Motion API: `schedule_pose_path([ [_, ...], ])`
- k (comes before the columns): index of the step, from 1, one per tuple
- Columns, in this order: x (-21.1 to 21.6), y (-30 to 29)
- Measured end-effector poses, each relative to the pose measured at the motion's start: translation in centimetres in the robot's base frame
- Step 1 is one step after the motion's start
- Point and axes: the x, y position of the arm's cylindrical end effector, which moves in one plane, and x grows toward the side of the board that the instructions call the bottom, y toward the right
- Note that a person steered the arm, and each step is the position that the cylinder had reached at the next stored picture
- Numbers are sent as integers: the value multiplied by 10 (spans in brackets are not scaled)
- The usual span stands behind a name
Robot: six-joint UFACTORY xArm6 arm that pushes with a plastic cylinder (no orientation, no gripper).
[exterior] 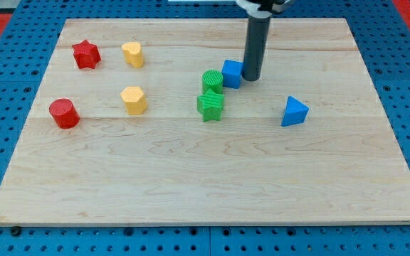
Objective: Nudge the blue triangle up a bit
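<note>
1. The wooden board (205, 178) lies on a blue pegboard surface (6, 85); its whole lower half is bare wood, from the view's left to the view's right
2. The blue triangle (294, 112) sits right of centre, well apart from the board's right edge and far from the bottom edge
3. Toward the view's top, bare wood runs from the blue triangle to the board's far edge; nothing stands directly above it
4. My tip (251, 78) rests up and to the left of the blue triangle, well apart from it, and touches or just about touches the right side of the blue cube (231, 73)
5. The arm has no pincer: it ends in a dark upright rod (255, 44), so there is nothing to spread or press together
6. Just left of the blue cube stand two green blocks, a rounded one (213, 80) above a star-like one (210, 105), touching or nearly so
7. Further left are two yellow blocks (132, 54) (134, 99), a red star (85, 54) and a red cylinder (64, 113), all clear of the board's left edge
8. The blue triangle looks like a solid bright-blue wedge, its point toward the view's top, with a lighter top face and a darker side
</note>
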Motion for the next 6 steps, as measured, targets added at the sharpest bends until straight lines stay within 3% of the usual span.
schedule_pose_path([
  [1, 6, 10],
  [3, 26, 158],
  [4, 75, 187],
  [5, 109, 159],
  [6, 104, 74],
])
